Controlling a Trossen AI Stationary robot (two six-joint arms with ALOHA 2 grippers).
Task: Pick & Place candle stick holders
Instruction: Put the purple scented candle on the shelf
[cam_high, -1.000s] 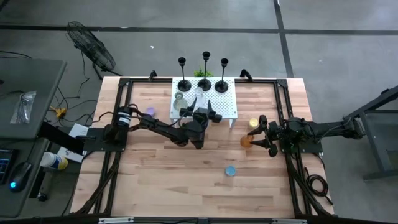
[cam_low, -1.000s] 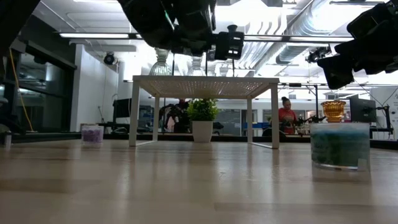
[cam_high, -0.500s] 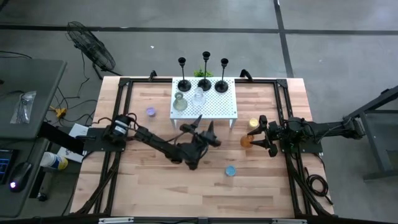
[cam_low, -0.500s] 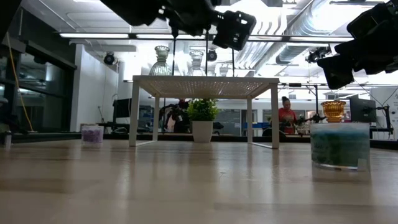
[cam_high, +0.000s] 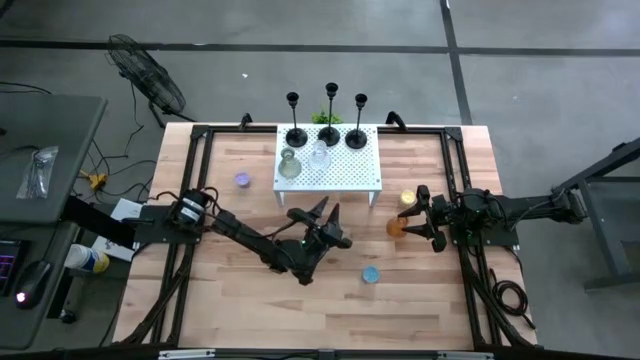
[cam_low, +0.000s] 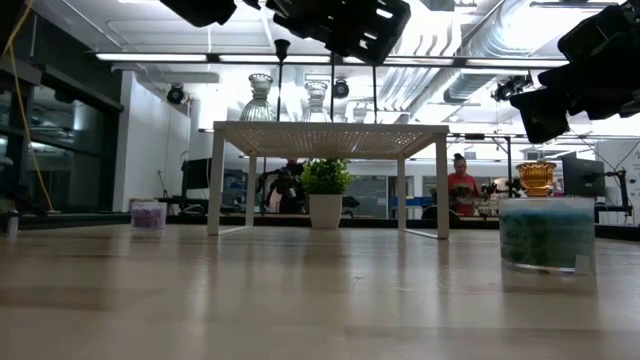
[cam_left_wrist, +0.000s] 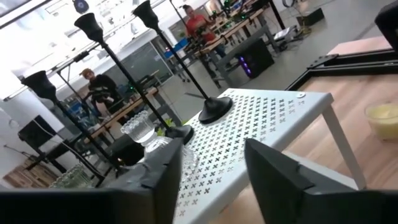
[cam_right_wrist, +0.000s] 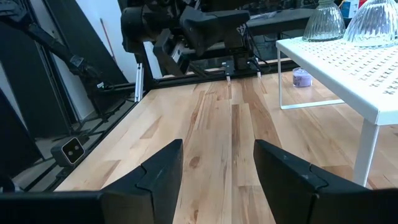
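My left gripper (cam_high: 322, 213) hovers partly open and empty in front of the white rack (cam_high: 366, 178), where three black candlesticks (cam_high: 329, 135) stand. Right gripper (cam_high: 418, 212), open too, waits by the orange cup (cam_high: 397, 227).

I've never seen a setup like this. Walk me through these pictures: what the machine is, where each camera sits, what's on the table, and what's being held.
Two dark robot arms work at a wooden table. One camera looks straight down, one sits at table-top height, and one rides on each wrist.

A white perforated stand carries three black candlesticks and two clear glass holders. On the wood lie small cups: purple, yellow, orange and blue.

The left gripper hangs open in front of the stand, holding nothing. The right gripper waits open beside the orange cup, also empty.
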